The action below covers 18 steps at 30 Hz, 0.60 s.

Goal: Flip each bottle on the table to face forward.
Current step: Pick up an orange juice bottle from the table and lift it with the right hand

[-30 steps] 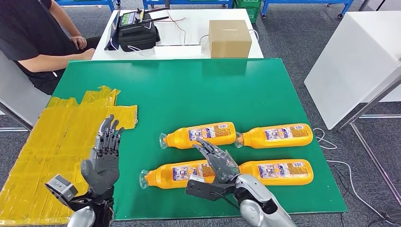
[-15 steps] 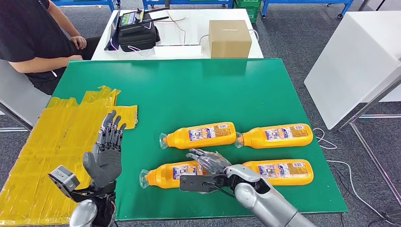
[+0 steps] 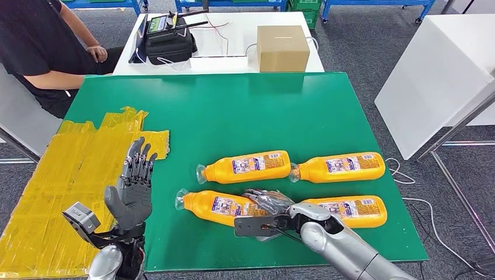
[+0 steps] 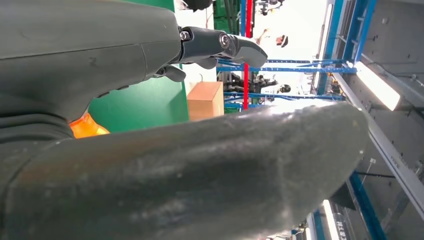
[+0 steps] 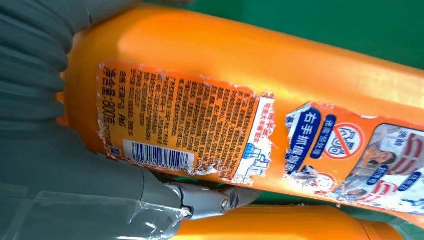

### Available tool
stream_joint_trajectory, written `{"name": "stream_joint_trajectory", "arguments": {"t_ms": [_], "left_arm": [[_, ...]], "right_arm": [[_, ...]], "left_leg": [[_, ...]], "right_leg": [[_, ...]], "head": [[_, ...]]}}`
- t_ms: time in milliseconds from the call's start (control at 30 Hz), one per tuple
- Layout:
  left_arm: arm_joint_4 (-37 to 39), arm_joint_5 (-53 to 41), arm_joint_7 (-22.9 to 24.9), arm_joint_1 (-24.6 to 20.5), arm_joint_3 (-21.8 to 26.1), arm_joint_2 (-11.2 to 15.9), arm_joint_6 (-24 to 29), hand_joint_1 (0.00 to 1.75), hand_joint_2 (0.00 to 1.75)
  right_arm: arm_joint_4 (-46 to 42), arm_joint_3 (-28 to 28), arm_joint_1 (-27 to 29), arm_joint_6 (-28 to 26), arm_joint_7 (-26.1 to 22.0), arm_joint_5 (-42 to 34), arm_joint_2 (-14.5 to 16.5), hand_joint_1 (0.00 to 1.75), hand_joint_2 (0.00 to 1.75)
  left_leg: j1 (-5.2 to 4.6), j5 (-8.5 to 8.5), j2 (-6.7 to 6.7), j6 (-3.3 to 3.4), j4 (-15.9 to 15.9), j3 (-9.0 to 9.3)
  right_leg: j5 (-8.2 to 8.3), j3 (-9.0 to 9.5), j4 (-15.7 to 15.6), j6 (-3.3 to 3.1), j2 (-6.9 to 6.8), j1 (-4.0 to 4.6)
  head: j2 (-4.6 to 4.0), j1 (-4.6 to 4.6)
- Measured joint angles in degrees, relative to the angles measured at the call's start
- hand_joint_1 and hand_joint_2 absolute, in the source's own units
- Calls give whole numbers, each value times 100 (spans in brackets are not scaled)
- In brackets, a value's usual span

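**A:** Start with the head view. What do you have?

**B:** You have four orange bottles lying on the green table (image 3: 245, 111). The right hand (image 3: 269, 204) is wrapped around the base end of the near-left bottle (image 3: 219, 205), which lies tilted, its clear cap toward the left. Just beside it on the right lies the near-right bottle (image 3: 347, 210). Behind them sit the far-left bottle (image 3: 245, 166) and the far-right bottle (image 3: 338, 167), end to end.

**A:** And your left hand?

**B:** The left hand (image 3: 133, 189) is raised over the table's near-left part, fingers spread and straight, holding nothing. It hangs next to the yellow tape patch (image 3: 64, 175). Beyond the table you can see a cardboard box (image 3: 283, 48), a black case (image 3: 169, 39) and a seated person (image 3: 41, 46).

**A:** Left wrist view?

**B:** You see the left hand (image 4: 150, 140) close up, fingers (image 4: 220, 45) extended and apart, nothing in them. A bit of orange bottle (image 4: 85, 127) and the cardboard box (image 4: 205, 100) show past it.

**A:** Right wrist view?

**B:** The right hand (image 5: 75, 165) grips the near-left bottle (image 5: 260, 65); its torn label (image 5: 185, 125) with barcode faces the camera. A second orange bottle (image 5: 280, 222) lies just beside it.
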Motion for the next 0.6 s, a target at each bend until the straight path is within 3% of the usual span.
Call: {"name": "stream_joint_trajectory", "arguments": {"t_ms": [233, 600], "left_arm": [[30, 72, 33, -57, -92, 12, 94, 0, 0], [58, 262, 298, -49, -111, 33, 469, 0, 0]], "right_arm": [[-7, 51, -5, -135, 197, -307, -100, 175, 175], [-198, -227, 433, -1058, 258, -658, -156, 175, 175]], "left_leg": [[1, 0, 2, -1, 0, 3], [0, 0, -5, 0, 0, -1]], "right_leg": [[0, 1, 0, 0, 1, 4], [0, 3, 0, 0, -1, -1]], "head": [[0, -1], [0, 0]]}}
